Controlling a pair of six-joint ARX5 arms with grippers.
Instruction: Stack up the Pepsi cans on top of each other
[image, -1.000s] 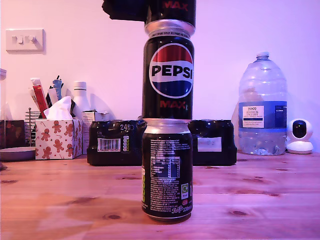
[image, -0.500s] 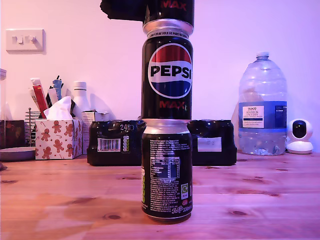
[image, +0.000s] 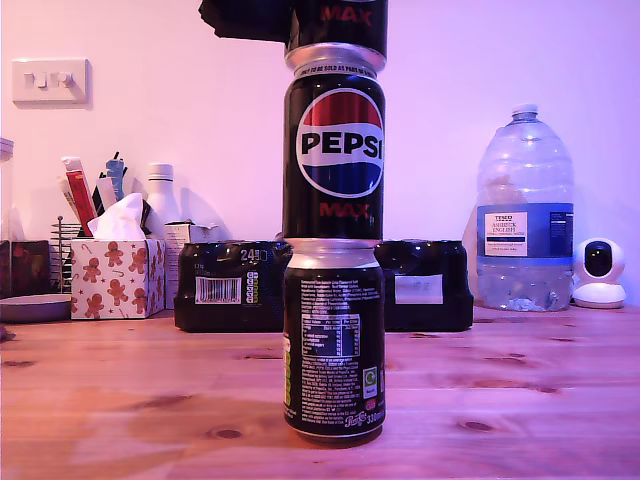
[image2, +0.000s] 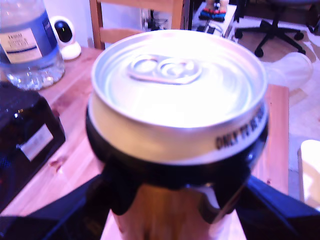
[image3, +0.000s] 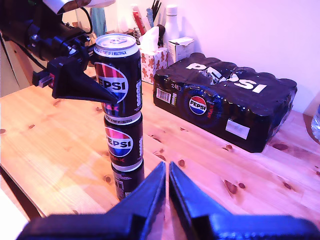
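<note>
A: Where do the Pepsi cans stand?

B: All three are in one column on the wooden table (image: 520, 390), in the middle of the exterior view. The bottom can (image: 333, 340) shows its small print. The middle can (image: 333, 150) sits upright on it with the round logo facing the camera. The top can (image3: 117, 75) runs out of the upper edge of the exterior view, its base meeting the middle can's silver rim.

A: And the arm holding it?

B: The first gripper (image2: 172, 197) is clamped on the top can. Its black fingers (image3: 75, 82) reach in level from the upper left of the second wrist view and grip the can's body below the rim. In the first wrist view the lid and pull tab fill the frame between the jaws. Whether the can's weight already rests on the stack cannot be told.

A: The other arm?

B: The second gripper (image3: 167, 170) hangs near the stack, angled down toward the table. Its fingers are drawn together to a thin slit with nothing between them.

A: What is behind?

B: The shrink-wrapped Pepsi Max multipack (image3: 225, 100) lies by the wall. A large water bottle (image: 525, 210) stands at the exterior view's right and a gingerbread-print tissue box (image: 115, 275) at its left.
</note>
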